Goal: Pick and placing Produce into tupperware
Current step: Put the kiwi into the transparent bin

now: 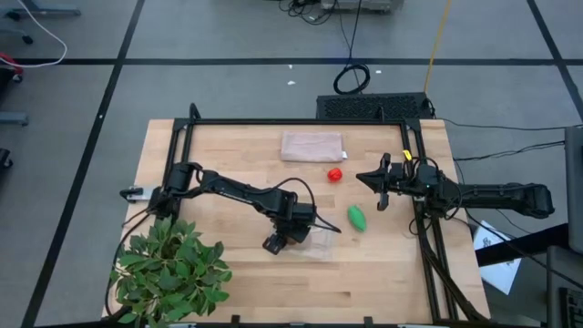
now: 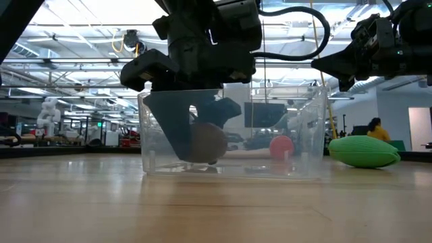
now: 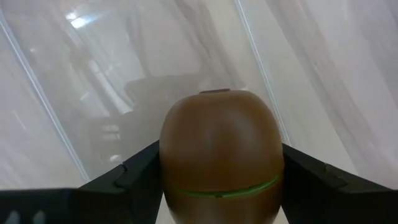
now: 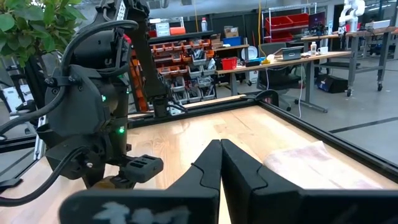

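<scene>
Wooden worktop sits inside a black frame on a grey floor; in the low view I see a workshop with shelving and benches behind it.

Going left to right in the high view:

- Potted plant at 7 o'clock, on the worktop's near left corner.
- Left arm reaches from 9 o'clock toward centre. Left gripper is down inside the tupperware, which lies just below centre at about 6 o'clock.
- Kiwi: in the left wrist view I see it between the two dark fingers, which flank it closely on both sides. In the low view the kiwi sits low in the container, at or near the floor; I cannot tell whether the fingers are actually pressing on it or merely beside it.
- Pinkish cloth lies flat at 12 o'clock.
- Red fruit at 1 o'clock, on bare wood, outside the container.
- Green oval at 3 o'clock, just beside the tupperware's right edge, apart from it.
- Right gripper waits at 2 o'clock near the right frame rail, above the worktop. In the right wrist view its fingers are pressed together, holding nothing.
</scene>
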### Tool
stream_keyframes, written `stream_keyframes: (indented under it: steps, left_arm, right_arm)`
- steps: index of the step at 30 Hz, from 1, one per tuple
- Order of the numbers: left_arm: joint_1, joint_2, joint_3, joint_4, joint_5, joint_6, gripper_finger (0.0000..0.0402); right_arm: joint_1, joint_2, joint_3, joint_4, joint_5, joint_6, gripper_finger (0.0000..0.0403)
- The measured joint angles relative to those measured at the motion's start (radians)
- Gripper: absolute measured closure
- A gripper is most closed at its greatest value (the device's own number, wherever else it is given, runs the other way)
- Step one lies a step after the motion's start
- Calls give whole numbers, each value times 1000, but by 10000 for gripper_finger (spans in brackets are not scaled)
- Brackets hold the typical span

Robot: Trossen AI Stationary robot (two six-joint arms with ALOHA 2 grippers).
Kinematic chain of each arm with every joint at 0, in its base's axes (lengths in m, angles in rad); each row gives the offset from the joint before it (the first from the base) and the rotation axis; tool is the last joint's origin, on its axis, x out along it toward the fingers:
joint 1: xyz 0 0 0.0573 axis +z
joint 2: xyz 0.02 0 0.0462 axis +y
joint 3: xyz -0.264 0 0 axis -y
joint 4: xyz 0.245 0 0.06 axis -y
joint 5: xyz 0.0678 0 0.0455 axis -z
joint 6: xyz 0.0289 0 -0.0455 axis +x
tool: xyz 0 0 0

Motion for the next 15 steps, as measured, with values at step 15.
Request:
stream_keyframes:
  steps: [15]
  left_arm:
    - [0, -3, 0, 29, -16, -4, 131]
  right_arm:
    - [0, 0, 0, 0, 0, 0, 403]
